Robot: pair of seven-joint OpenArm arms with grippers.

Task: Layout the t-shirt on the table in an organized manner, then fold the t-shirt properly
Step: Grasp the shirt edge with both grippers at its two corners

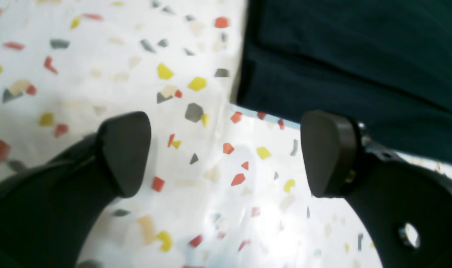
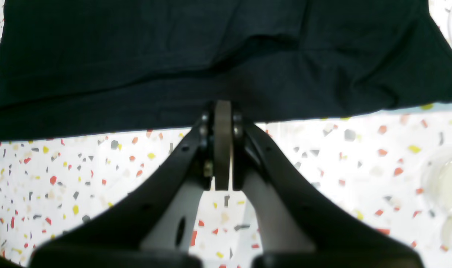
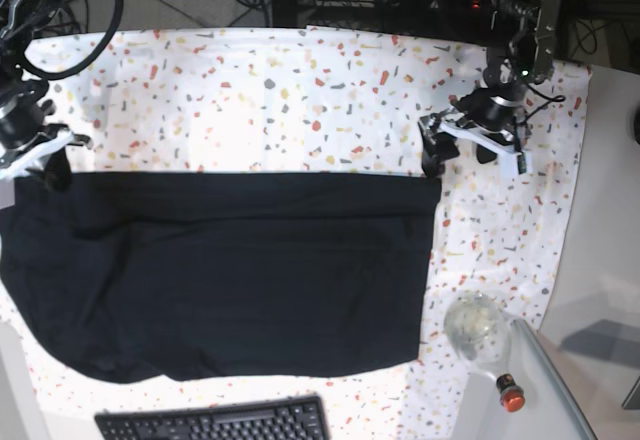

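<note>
Your left pincer (image 1: 226, 152) hangs released over the speckled worktop (image 1: 99, 74), its pads spread wide just beside the t-shirt (image 3: 230, 270) corner. Your right pincer (image 2: 222, 108) is shut on nothing, held above the worktop near the other top corner. You have the shirt spread flat across the worktop, above the keyboard (image 3: 215, 422).

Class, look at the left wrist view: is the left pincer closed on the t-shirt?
No. The left pincer stands wide open over the speckled table, with the t-shirt lying just beyond its fingertips, not between them.
</note>
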